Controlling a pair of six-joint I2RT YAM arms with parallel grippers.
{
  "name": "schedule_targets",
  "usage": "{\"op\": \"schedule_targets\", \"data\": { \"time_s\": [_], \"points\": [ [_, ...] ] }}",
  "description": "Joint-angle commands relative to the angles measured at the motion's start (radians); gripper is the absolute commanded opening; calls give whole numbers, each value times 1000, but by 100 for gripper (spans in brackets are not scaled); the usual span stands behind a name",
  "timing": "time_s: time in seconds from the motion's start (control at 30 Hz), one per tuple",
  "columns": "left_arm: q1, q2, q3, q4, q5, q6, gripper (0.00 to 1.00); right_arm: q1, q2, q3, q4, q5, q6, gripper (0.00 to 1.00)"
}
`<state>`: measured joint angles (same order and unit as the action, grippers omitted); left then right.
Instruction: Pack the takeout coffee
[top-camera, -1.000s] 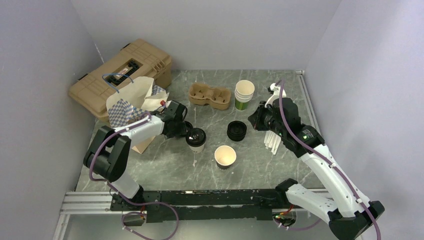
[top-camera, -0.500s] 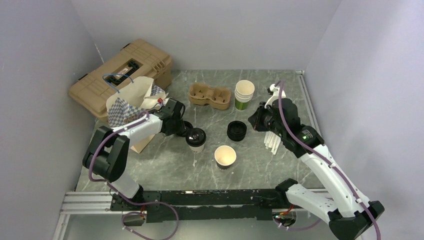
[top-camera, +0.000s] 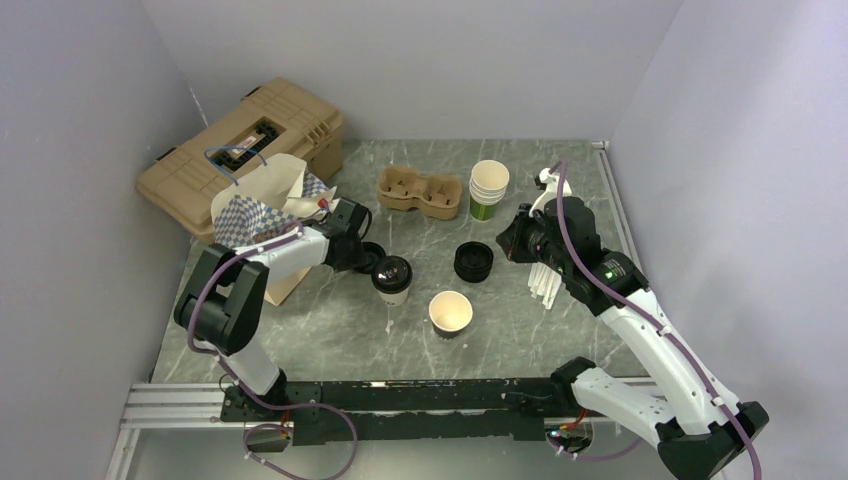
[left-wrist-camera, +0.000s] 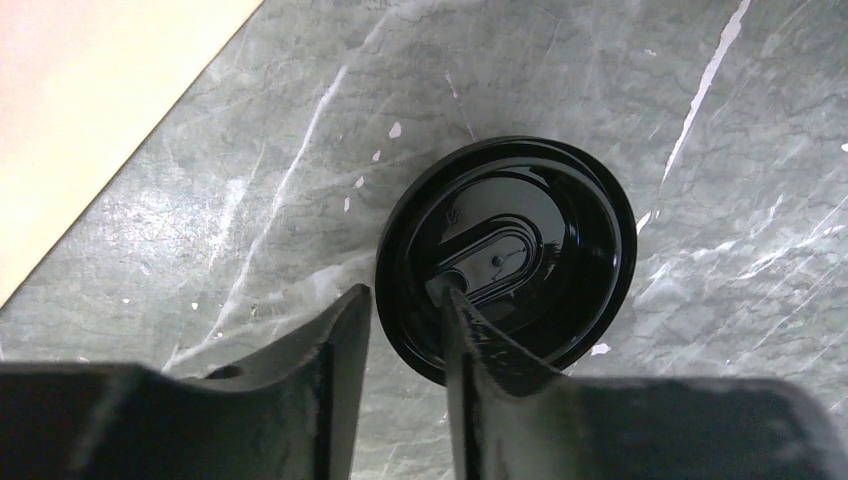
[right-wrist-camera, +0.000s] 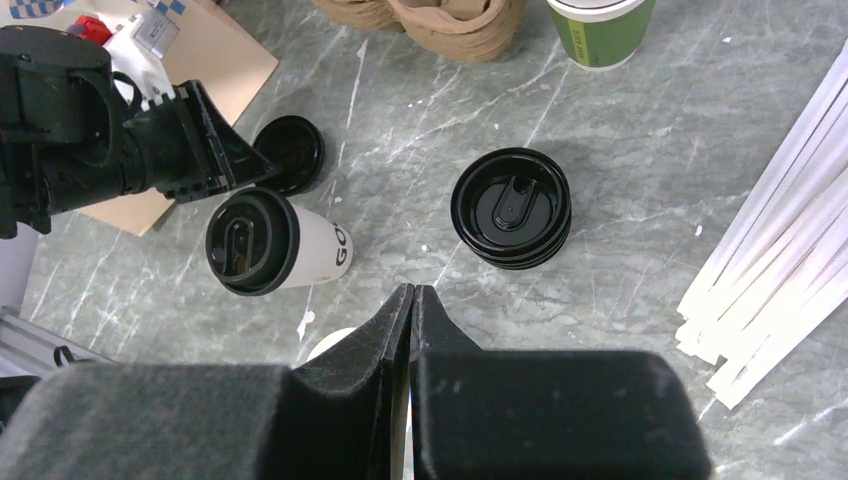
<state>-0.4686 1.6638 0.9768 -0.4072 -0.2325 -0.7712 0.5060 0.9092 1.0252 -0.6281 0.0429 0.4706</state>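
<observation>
DESK: What is the left gripper (left-wrist-camera: 405, 292) doing?

PHOTOG: It is hanging low over the marble table (left-wrist-camera: 700, 380), jaws standing partly apart and straddling the near rim of a loose black lid (left-wrist-camera: 520, 250) lying flat. A sliver of marble is showing between the outer finger (left-wrist-camera: 330, 340) and the lid's edge, so nothing is being held.

DESK: And the takeout coffee?

PHOTOG: The takeout coffee (top-camera: 392, 278) is standing upright with its lid on, just beside that loose lid, on the side nearer the arm bases.

DESK: The other arm?

PHOTOG: The right gripper (right-wrist-camera: 411, 290) is hovering with fingers pressed together, gripping nothing, near a stack of black lids (right-wrist-camera: 511, 208). An open cup (top-camera: 451, 312) is sitting in front of that stack, and white straws (right-wrist-camera: 790, 280) are lying to the right. A cardboard carrier (top-camera: 420, 193) and stacked cups (top-camera: 489, 190) are lining the back. A paper bag (top-camera: 262, 205) is leaning by a tan case (top-camera: 250, 135) at far left.
</observation>
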Motion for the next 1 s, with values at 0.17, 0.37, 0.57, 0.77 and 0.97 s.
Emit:
{"op": "schedule_targets", "data": {
  "time_s": [0.17, 0.37, 0.57, 0.77, 0.97],
  "points": [
    [23, -9, 21, -8, -14, 0, 19, 5, -10, 6, 24, 7, -19, 7],
    [23, -78, 72, -61, -45, 31, 8, 5, -8, 15, 21, 8, -20, 7],
    [23, -162, 137, -141, -77, 80, 0, 5, -5, 24, 24, 3, -20, 7],
    [22, -230, 203, -215, -106, 124, 0, 5, 1, 31, 28, -1, -20, 7],
    [23, -286, 257, -264, -99, 168, 0, 5, 5, 45, 27, -3, -23, 7]
  ]
}}
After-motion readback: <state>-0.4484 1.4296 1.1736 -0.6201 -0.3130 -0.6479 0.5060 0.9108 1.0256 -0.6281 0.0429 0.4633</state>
